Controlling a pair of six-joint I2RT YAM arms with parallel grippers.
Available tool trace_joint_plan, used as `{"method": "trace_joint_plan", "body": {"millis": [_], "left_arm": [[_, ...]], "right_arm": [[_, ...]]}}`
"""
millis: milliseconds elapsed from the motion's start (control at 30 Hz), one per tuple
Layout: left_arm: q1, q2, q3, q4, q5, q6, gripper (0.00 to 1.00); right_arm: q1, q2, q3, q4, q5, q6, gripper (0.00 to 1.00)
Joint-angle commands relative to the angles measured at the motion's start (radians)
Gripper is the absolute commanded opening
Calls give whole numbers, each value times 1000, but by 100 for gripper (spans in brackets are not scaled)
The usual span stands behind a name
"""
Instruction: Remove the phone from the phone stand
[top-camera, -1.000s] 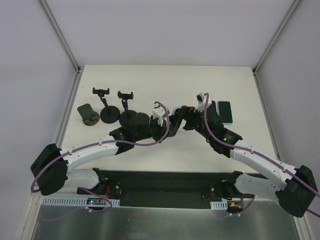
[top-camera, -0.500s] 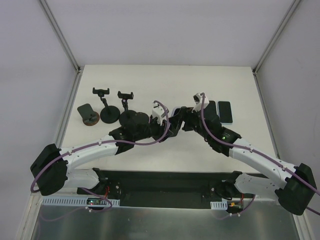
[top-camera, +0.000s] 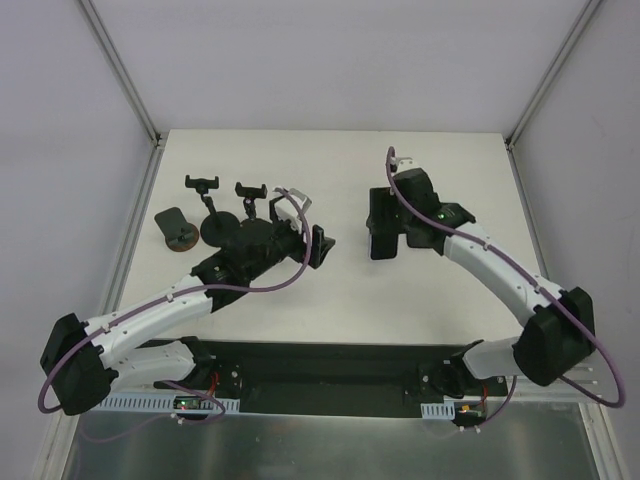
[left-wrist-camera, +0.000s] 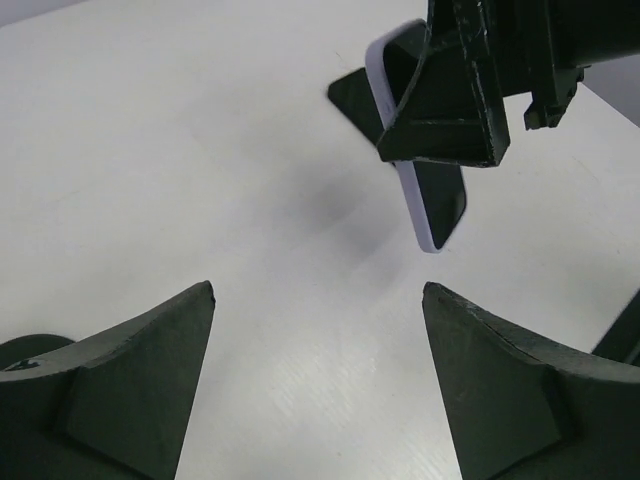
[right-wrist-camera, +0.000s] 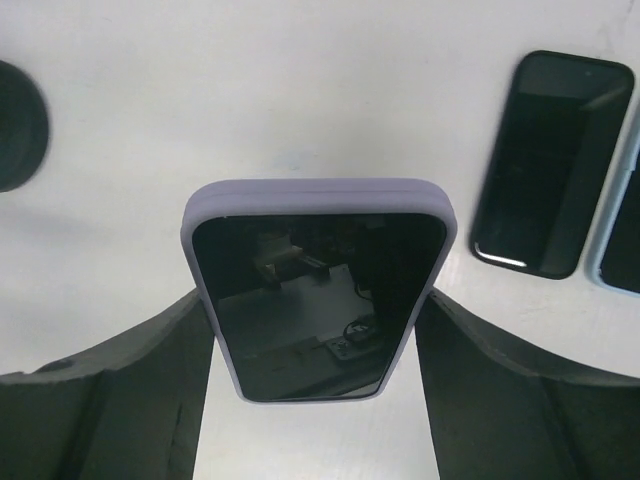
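The right gripper (right-wrist-camera: 316, 330) is clamped on the black-screened phone in a lavender case (right-wrist-camera: 318, 290), one finger pressing each long side, with the top edge of the case pointing toward the wrist camera and the glass reflecting the rig above. In the overhead view this phone sits in the right arm's grasp over the right-centre of the white table (top-camera: 330, 160), well apart from the stands on the left; whether its lower end touches the surface cannot be told. The left gripper (left-wrist-camera: 318, 290) stands wide open with nothing between its fingers, over bare table left of centre, and its wrist camera looks across at the lavender-cased phone hanging tilted in the other arm's fingers. At the left of the table are a black phone stand with a clamp head on a round base (top-camera: 217, 230) and, just beside it, a second black clamp stand (top-camera: 252, 189) whose base is partly hidden by the left arm; neither clamp holds anything. Further left is a dark slab on a brownish round base (top-camera: 176, 228). A second, all-dark phone (right-wrist-camera: 550, 165) lies flat on the table to the right of the held one
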Motion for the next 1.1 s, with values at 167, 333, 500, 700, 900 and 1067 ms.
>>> {"method": "trace_joint_plan", "body": {"millis": [167,333,500,700,900,1067], "left_arm": [[122,-119,28,8,-178,86,95],[186,-167,10,30,-200,87,98],[217,-187,6,33,-221,104,98],[231,-201,0,42,-212,104,97],[234,-202,0,42,-201,104,97],[235,-205,-1,42,-195,104,96]], "right_arm": [[-107,299,310,-227,9,-157,27],[-136,470,422,-278,-9,-168,28],[-168,593,509,-293,-53,-148,28],[-188,719,586,-305,-75,-128,28],[-201,785,623,-313,-61,-123,30],[-205,819,651,-321,-50,-131,31]]}}
